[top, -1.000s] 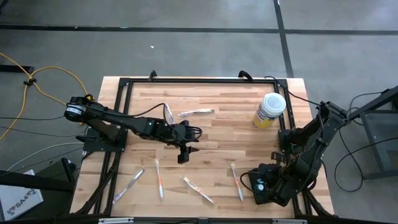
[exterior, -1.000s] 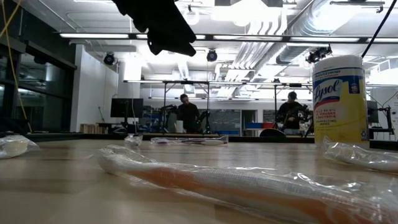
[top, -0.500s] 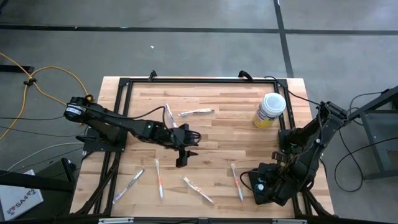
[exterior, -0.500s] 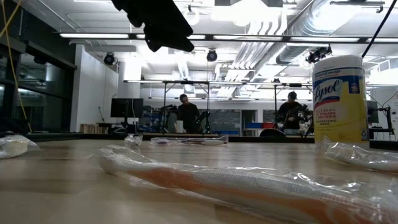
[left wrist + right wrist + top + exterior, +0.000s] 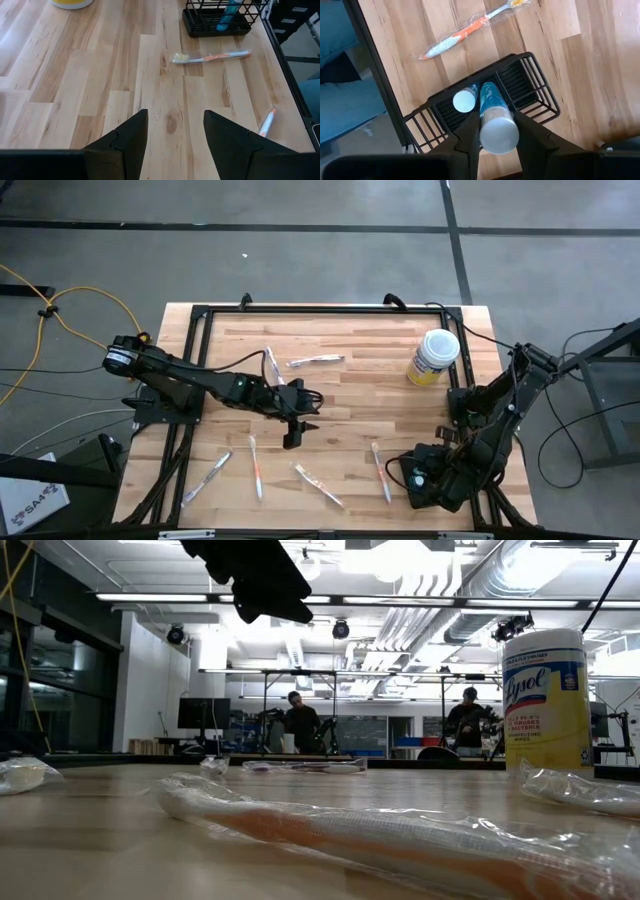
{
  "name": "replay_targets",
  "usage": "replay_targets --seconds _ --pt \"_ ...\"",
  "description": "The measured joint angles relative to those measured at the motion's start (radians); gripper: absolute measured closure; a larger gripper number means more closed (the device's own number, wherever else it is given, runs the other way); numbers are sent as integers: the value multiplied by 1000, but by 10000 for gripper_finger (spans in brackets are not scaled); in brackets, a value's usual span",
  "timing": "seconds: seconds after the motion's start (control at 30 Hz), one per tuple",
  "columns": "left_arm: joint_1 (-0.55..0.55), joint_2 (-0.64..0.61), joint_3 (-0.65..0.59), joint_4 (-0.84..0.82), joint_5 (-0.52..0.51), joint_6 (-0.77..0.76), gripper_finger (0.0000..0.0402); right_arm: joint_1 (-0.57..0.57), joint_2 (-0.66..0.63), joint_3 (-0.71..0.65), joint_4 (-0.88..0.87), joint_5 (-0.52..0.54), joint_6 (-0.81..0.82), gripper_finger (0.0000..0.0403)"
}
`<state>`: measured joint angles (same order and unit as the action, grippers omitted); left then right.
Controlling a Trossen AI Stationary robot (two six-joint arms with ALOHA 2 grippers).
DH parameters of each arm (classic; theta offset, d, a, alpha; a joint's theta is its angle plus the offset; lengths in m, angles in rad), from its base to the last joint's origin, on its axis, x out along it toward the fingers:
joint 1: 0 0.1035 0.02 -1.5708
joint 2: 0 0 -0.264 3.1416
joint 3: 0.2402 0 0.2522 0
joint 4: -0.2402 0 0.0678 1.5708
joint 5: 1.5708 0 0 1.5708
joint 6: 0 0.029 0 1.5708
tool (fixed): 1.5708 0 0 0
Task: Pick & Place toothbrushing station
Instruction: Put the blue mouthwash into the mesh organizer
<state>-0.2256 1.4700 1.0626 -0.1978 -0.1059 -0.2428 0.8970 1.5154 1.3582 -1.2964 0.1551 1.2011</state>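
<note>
1. right gripper (image 5: 492, 131) sits at the table's near right corner, its fingers clamped on a blue bottle (image 5: 492, 117) standing upright inside the black wire basket (image 5: 532, 92).
2. beside that bottle, in the same basket, stands a small white-capped item (image 5: 464, 101).
3. wrapped toothbrushes lie along the near edge; one (image 5: 381, 471) is just left of the basket.
4. left gripper (image 5: 292, 432) hovers mid-table, fingers partly open, holding nothing.
5. yellow canister (image 5: 432, 358) stands at the far right.

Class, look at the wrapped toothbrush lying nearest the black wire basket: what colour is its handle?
Orange, fading to white and pale blue at one end: the wrapped toothbrush shows best in the right wrist view, beside the black wire-mesh basket.
</note>
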Motion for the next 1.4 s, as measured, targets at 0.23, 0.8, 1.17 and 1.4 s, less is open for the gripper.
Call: replay_targets --seconds 0.23,0.8,1.17,1.4 --pt "0 0 0 0 0 0 217 0 0 0 3 3 0 314" --pt "0 0 0 0 0 0 217 -1 1 -94 86 -16 -1 314" --pt "0 0 0 1 0 0 217 0 0 -177 196 -25 -19 314" --pt "0 0 0 1 0 0 217 -10 0 -213 248 -23 -34 314"
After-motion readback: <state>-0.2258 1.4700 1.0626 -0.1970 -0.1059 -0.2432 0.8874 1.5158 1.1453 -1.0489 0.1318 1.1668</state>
